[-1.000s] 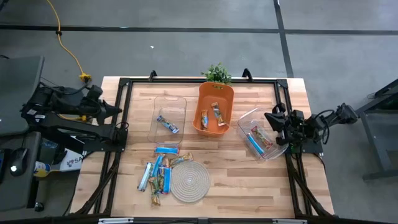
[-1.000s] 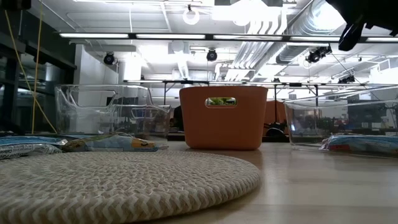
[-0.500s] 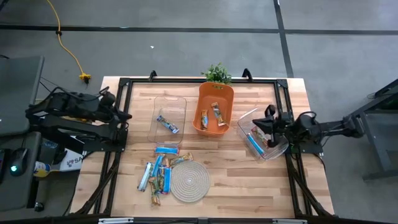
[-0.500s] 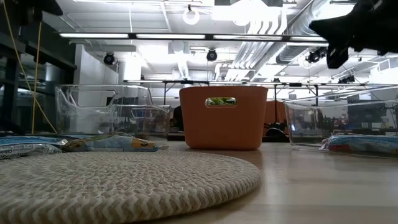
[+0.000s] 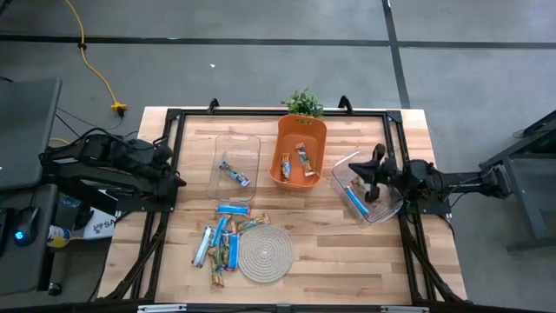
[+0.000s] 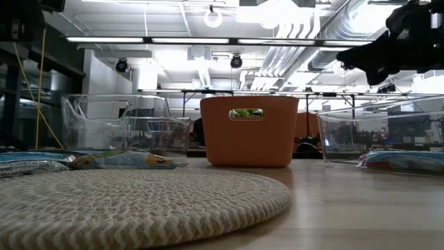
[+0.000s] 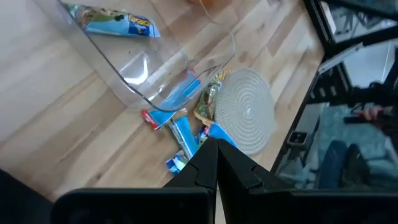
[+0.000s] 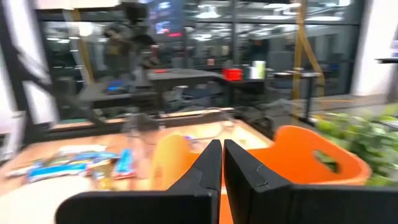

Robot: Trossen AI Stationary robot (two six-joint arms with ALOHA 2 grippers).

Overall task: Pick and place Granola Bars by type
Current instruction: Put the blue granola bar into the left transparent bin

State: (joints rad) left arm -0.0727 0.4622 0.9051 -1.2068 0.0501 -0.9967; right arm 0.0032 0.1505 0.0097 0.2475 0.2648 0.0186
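Orange bin (image 5: 301, 152) marks the table's middle. Unsorted granola bars (image 5: 221, 236) lie beside the woven mat (image 5: 265, 253), below-left of it. Right gripper (image 5: 372, 165), fingers pressed together and empty, hovers over the clear tray (image 5: 341, 169) just right of it. Left gripper (image 5: 176, 181), also closed, waits well left.

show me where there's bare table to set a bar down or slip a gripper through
Bare wood lies right of the woven mat, below the right clear bin, and left of the left clear bin toward the frame. A narrower strip runs between the orange basket and the mat. It is crowded at the loose granola bars packed against the mat's left edge.
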